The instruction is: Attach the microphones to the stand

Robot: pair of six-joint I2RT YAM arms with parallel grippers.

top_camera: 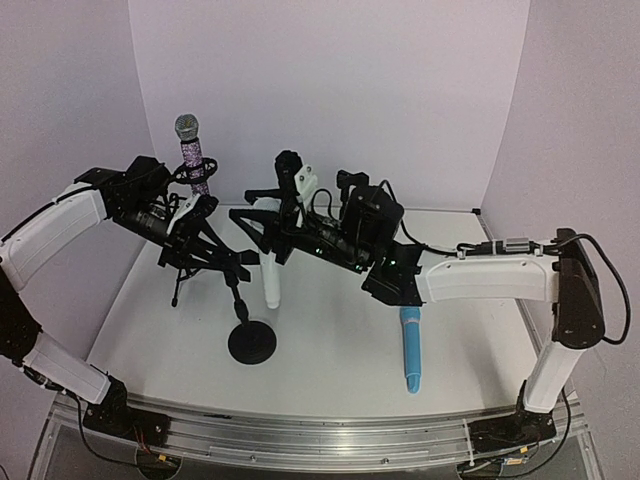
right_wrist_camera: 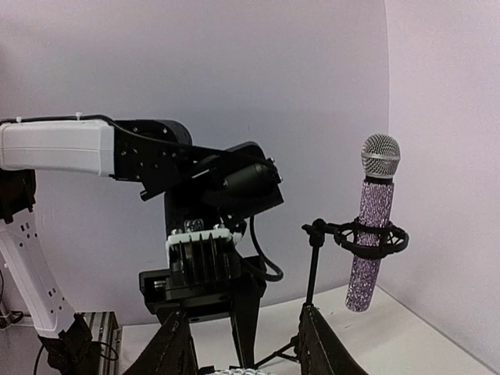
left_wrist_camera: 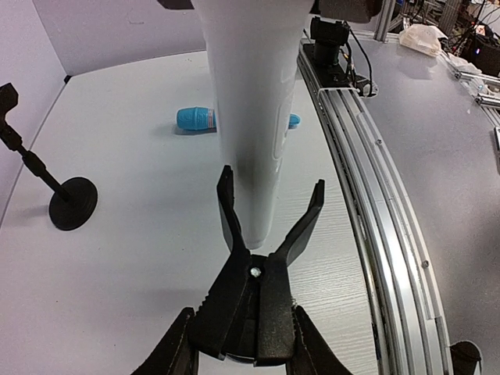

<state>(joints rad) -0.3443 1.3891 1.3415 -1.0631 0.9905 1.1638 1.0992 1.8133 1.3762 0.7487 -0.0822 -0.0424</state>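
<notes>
The top view takes in all three microphones. The purple-glitter microphone (top_camera: 191,155) is upright at the back left, and the white microphone (top_camera: 271,275) is upright in the middle. The light blue microphone (top_camera: 410,350) lies flat on the surface (top_camera: 330,350) to the right, well apart from both pincers. The round-based stand (top_camera: 251,342) stands just nearer than the white one.

The right wrist view best shows how the purple one sits. It is clasped in a ring mount (right_wrist_camera: 375,238) on a thin tripod stand (right_wrist_camera: 314,269), silver mesh head up, body hanging below the ring.

The left wrist view shows the white microphone's lower end, which lies just beyond the fingers of the left pincer (left_wrist_camera: 272,178). Those fingers are closed on a black clip instead. That end is clear of the surface.

The right pincer (right_wrist_camera: 244,312) is closed onto the white microphone's head end and holds it upright. A pale mesh edge shows between its fingers at the bottom of its own view.
</notes>
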